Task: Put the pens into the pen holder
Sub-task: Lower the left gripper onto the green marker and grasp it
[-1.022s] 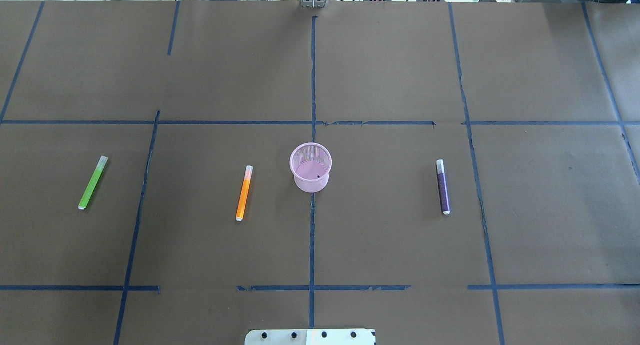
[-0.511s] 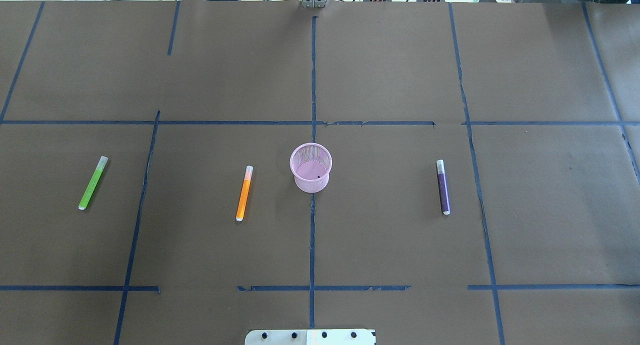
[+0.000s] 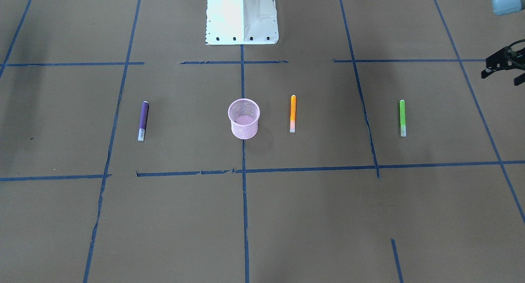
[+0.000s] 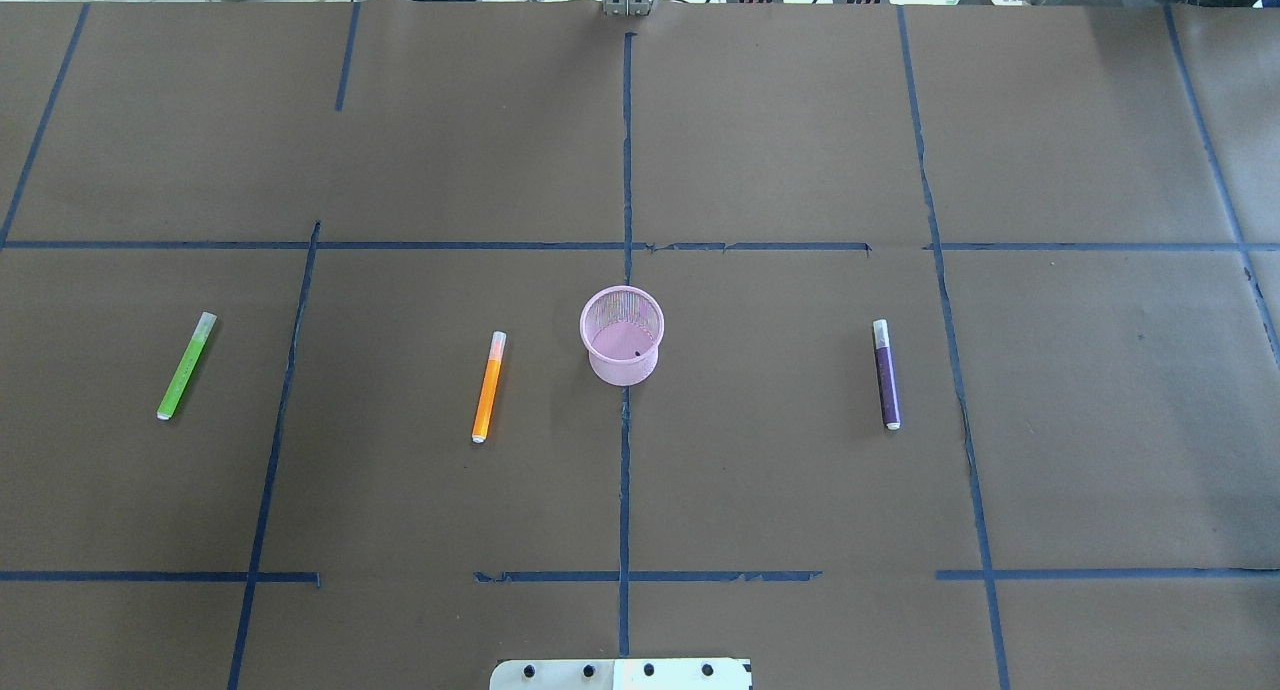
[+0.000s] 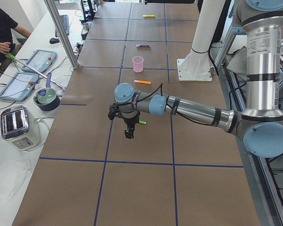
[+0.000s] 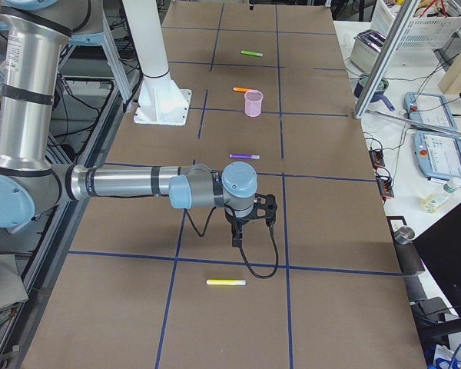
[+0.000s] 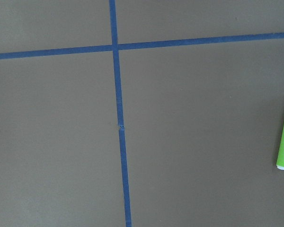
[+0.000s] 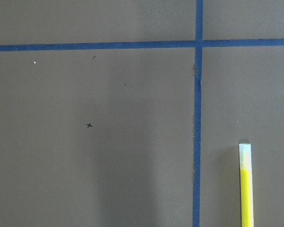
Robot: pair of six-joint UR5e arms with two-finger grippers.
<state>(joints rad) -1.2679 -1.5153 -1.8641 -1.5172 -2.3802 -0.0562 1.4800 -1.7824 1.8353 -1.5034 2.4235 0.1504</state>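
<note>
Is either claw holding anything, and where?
Nothing: the green pen, orange pen, purple pen and yellow pen all lie on the table, apart from left claw and right claw.

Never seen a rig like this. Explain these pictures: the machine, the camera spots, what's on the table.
This is a robot with two jointed arms at a table covered in brown paper and blue tape lines. Two pictures look down on the table, one from behind the robot, one facing it; two are taken from the table's ends; two come from cameras on the wrists. Four pens lie flat: a green pen, an orange pen, a purple pen and, farther off, a yellow pen. The pink mesh pen holder stands in the middle with no pens in it. The left hand hangs near the green pen, the right hand near the yellow one; neither seems to hold anything.
</note>
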